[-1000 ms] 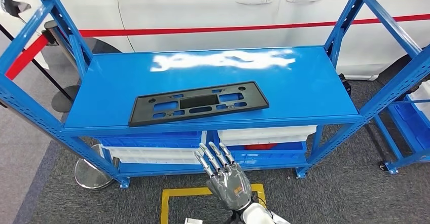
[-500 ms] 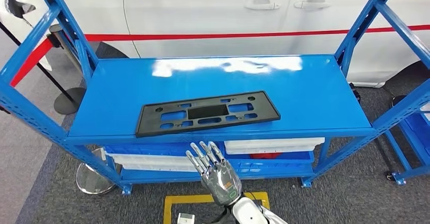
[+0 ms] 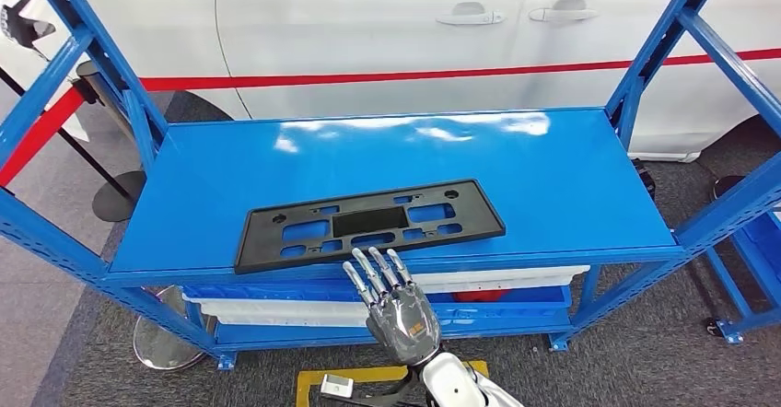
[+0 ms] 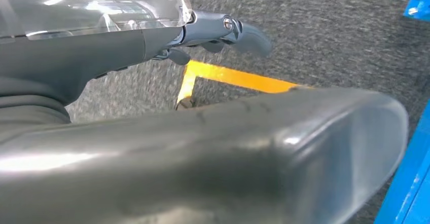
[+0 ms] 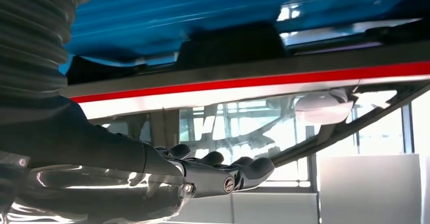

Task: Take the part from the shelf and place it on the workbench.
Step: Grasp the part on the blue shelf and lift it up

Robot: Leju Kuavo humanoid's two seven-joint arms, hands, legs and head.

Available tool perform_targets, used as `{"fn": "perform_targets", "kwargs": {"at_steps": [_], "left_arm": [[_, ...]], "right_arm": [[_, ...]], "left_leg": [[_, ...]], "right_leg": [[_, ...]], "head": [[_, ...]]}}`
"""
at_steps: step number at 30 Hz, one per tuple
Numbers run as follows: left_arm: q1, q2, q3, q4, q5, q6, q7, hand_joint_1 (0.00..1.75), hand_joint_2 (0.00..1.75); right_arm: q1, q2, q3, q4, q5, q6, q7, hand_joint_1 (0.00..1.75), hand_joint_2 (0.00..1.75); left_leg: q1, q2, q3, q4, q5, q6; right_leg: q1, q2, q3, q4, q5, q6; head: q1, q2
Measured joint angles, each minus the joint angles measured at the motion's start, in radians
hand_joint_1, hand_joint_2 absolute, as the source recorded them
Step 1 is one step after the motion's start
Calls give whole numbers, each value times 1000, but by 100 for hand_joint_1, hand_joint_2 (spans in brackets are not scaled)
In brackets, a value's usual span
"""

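A flat black plastic part [image 3: 368, 223] with several cut-outs lies near the front edge of the blue shelf top [image 3: 553, 186]. My right hand [image 3: 396, 310] is raised in front of the shelf with its fingers straight and slightly apart, holding nothing. Its fingertips [image 3: 368, 261] reach the shelf's front edge just below the part. In the right wrist view the same hand [image 5: 218, 173] stretches out empty towards the blue shelf [image 5: 203, 6]. My left hand [image 4: 218, 29] hangs over the grey carpet, fingers extended, holding nothing.
A white car [image 3: 368, 20] with a red barrier belt in front of it stands close behind the shelf. White and blue bins [image 3: 276, 310] fill the lower level. A stanchion base [image 3: 166, 338] sits at the left leg, another blue rack [image 3: 755, 241] stands at the right, yellow floor tape [image 3: 313, 379] below.
The camera has shifted, so the whole scene sits differently. My right hand has barely moved: its fingertips are still near the shelf's front edge beside the part.
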Motion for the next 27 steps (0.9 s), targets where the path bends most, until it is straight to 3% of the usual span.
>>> {"fn": "perform_targets", "kwargs": {"at_steps": [3, 5, 8, 9, 10, 11, 13, 15, 18, 20, 23, 24, 25, 26, 27], "left_arm": [[1, 1, 0, 0, -2, 0, 1, 0, 0], [2, 1, 1, 0, -3, 0, 1, 0, 0], [1, 1, 1, 0, -4, -1, 1, 0, 0], [1, 1, 1, 0, -4, -1, 1, 0, 0], [1, 1, 1, 0, -4, -1, 1, 0, 0], [2, 1, 2, 0, -4, -1, 1, 0, 0], [2, 0, 2, 0, -4, -2, 1, 0, 0], [0, -1, 2, 1, -5, -2, 2, 0, 0], [-1, 0, 2, 1, -6, -2, 2, 0, 0], [-2, 1, 2, 1, -6, -2, 2, 0, 0], [-2, 1, 2, 1, -6, -2, 2, 0, 0], [-1, 1, 3, 1, -8, -2, 2, 0, 0], [0, 1, 4, 1, -10, -2, 2, 0, 0], [1, 1, 5, 1, -13, -2, 2, 0, 0], [1, 2, 7, 1, -15, -2, 2, 0, 0]], "right_arm": [[0, 0, -5, -8, 0, -1, 0, 0, 175], [-1, 0, -8, -14, 0, -1, 0, 0, 175], [2, 0, -10, -17, 0, -1, 1, 0, 175], [4, 0, -10, -17, 0, -1, 1, 0, 175], [5, -1, -10, -17, 0, -1, 1, 0, 175], [5, -1, -10, -17, 0, -1, 1, 0, 175], [5, -1, -11, -18, 0, -1, 1, 0, 175], [5, -1, -11, -18, 0, -1, 1, 0, 175], [6, 0, -13, -19, 0, -2, 1, 0, 175], [5, 2, -16, -21, 0, -2, 1, 0, 175], [6, 4, -18, -22, 0, -2, 0, 0, 175], [8, 4, -19, -22, 0, -2, -3, 0, 175], [11, 4, -21, -22, 0, -2, -7, 0, 175], [13, 4, -23, -21, 0, -2, -12, 0, 175], [14, 4, -25, -21, 0, -2, -16, 0, 175]], "left_leg": [[-1, -2, 4, -11, -9, 21], [1, -1, 14, -20, -10, 35], [0, -1, 22, -22, -17, 46], [-2, -1, 25, -22, -20, 48], [-3, -2, 30, -22, -24, 48], [-5, -2, 37, -22, -28, 47], [-9, -4, 53, -22, -39, 44], [-13, -5, 60, -22, -48, 36], [-11, -3, 64, -25, -57, 21], [-11, -2, 53, 12, -82, 11], [-4, -1, -47, 202, -164, -3], [-2, -1, -80, 253, -173, -7], [0, -1, -95, 267, -162, -9], [1, -1, -91, 241, -131, -10], [3, -1, -69, 179, -85, -9]], "right_leg": [[-1, 0, 0, 2, -8, 17], [-3, -1, -21, 55, -40, 26], [-5, -2, -133, 249, -116, 32], [-5, -2, -164, 291, -118, 32], [-4, -2, -177, 294, -99, 30], [-4, -2, -170, 259, -61, 26], [1, -2, -114, 118, 26, 12], [7, -3, -75, 26, 58, 2], [6, -1, -67, 6, 53, -5], [-1, -1, -53, -6, 53, -13], [-3, -5, -39, -11, 44, -21], [-3, -5, -36, -10, 40, -22], [-3, -4, -31, -10, 36, -21], [-3, -3, -26, -9, 31, -20], [-4, -2, -18, -8, 25, -17]], "head": [[2, 0], [4, 0], [6, 0], [6, 0], [6, 0], [6, 0], [6, 0], [6, 0], [6, 0], [4, 0], [2, 0], [2, 0], [2, 0], [2, 0], [2, 0]]}}
